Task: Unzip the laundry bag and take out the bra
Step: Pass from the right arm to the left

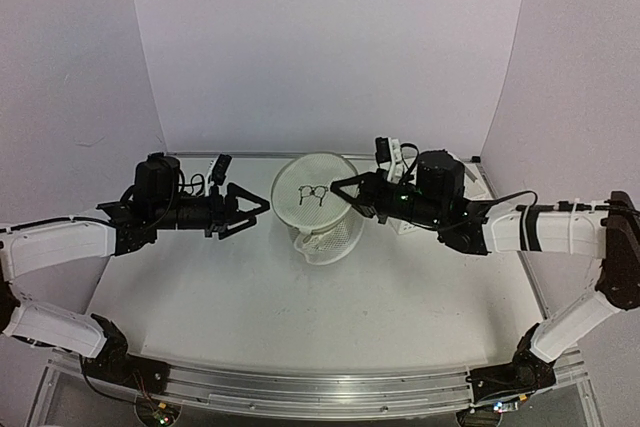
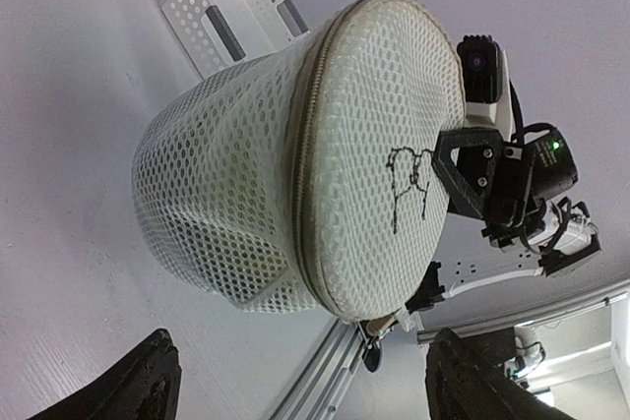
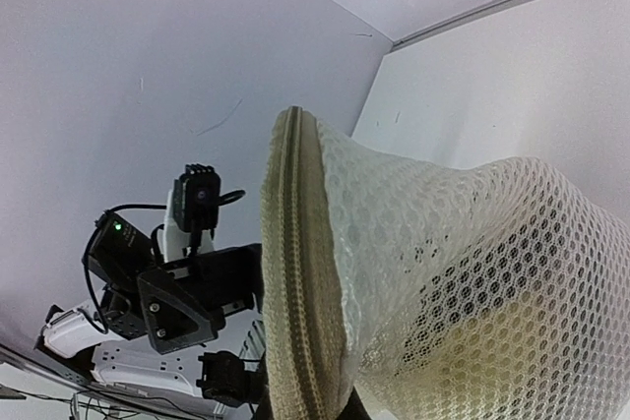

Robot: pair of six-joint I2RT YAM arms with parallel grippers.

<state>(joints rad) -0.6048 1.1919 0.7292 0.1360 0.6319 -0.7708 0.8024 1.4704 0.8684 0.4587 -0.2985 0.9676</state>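
The laundry bag (image 1: 318, 209), a round white mesh drum, hangs tilted above the table's middle, its flat face with the black pictogram (image 1: 313, 193) turned up. Its tan zipper (image 2: 307, 159) runs shut around the rim, with a small tan tab (image 2: 379, 325) at the low end. My right gripper (image 1: 340, 187) is shut on the bag's right rim; the zipper edge fills the right wrist view (image 3: 300, 322). My left gripper (image 1: 262, 205) is open just left of the bag, not touching; its fingers (image 2: 138, 386) frame the bag (image 2: 226, 194). The bra is hidden; a yellowish tint shows through the mesh (image 3: 512, 361).
A white perforated plastic basket (image 2: 231, 12) lies on the table behind the bag, near the right arm. White walls close in the back and sides. The metal rail of the table's near edge (image 1: 300, 387) runs between the arm bases.
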